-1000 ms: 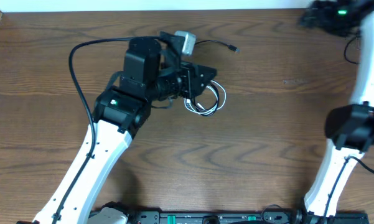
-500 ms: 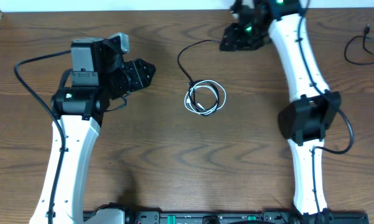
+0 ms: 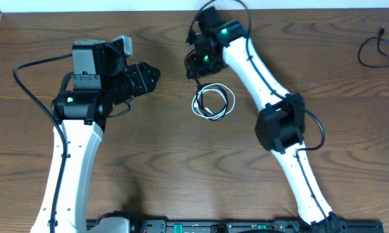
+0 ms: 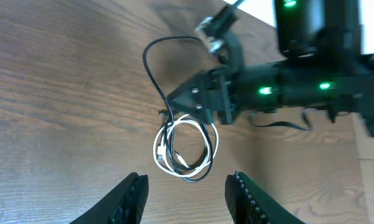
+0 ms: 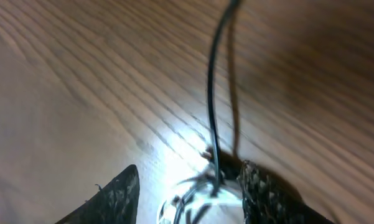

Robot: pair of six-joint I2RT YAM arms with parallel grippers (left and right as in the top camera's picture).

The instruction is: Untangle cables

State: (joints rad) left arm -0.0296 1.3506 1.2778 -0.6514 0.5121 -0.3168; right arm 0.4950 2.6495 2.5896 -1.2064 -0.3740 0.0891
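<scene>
The black and white cables lie coiled together in a small loop [image 3: 212, 102] on the wooden table. They also show in the left wrist view [image 4: 185, 152]. A black tail [image 4: 150, 68] runs up and back from the coil. My right gripper [image 3: 195, 65] hovers just behind the coil, open. In the right wrist view the black tail [image 5: 215, 106] passes between its jaws [image 5: 190, 193] down to the coil's edge [image 5: 196, 202], and nothing is gripped. My left gripper [image 3: 150, 75] is open and empty, left of the coil, with its fingers [image 4: 187, 199] facing it.
A separate black wire [image 3: 374, 50] lies at the table's far right edge. A white wall strip [image 3: 116, 5] borders the table's back edge. The right arm [image 3: 272, 97] stretches diagonally across the table's right half.
The left gripper has pulled back leftward off the coil and has held still for the last half second. The right arm has swung in from the far right to just behind the coil.
</scene>
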